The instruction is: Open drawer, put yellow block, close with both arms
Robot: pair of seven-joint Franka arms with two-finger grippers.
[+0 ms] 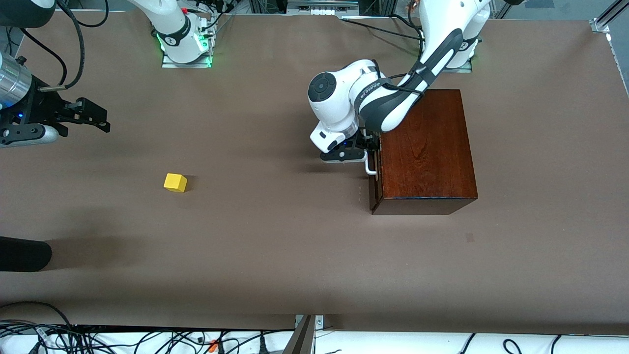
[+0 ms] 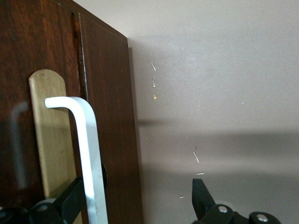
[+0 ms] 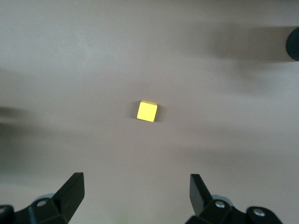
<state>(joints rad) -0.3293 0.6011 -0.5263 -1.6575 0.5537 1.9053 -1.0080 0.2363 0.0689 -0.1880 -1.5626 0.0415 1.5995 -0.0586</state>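
Presently being catalogued, item by item.

Drawer (image 1: 374,182): sitting shut or very nearly so in the face of the mahogany box (image 1: 426,147), toward the left arm's end of the table; front panel facing the right arm's end, so that a pull along the table can slide it out. White bar handle (image 2: 88,154) standing proud of the dark front, leaving room for a finger to slip in against the panel.

Left gripper (image 1: 366,150): hovering at the handle, fingers spread wide, one finger (image 2: 70,198) lying against the bar on the panel side, the other well clear over bare table; seemingly lining up to hook or pinch the bar, not yet clamping it.

Yellow block (image 1: 175,182): resting alone on the brown table (image 1: 275,255), well apart from the box, toward the right arm's end, within that arm's likely reach.

Right gripper (image 1: 96,118): waiting in the air over bare table, fingers parked apart, wrist camera looking down on the block (image 3: 147,111), probably holding off until the drawer stands open.

Opening step judged only beginning; block untouched.
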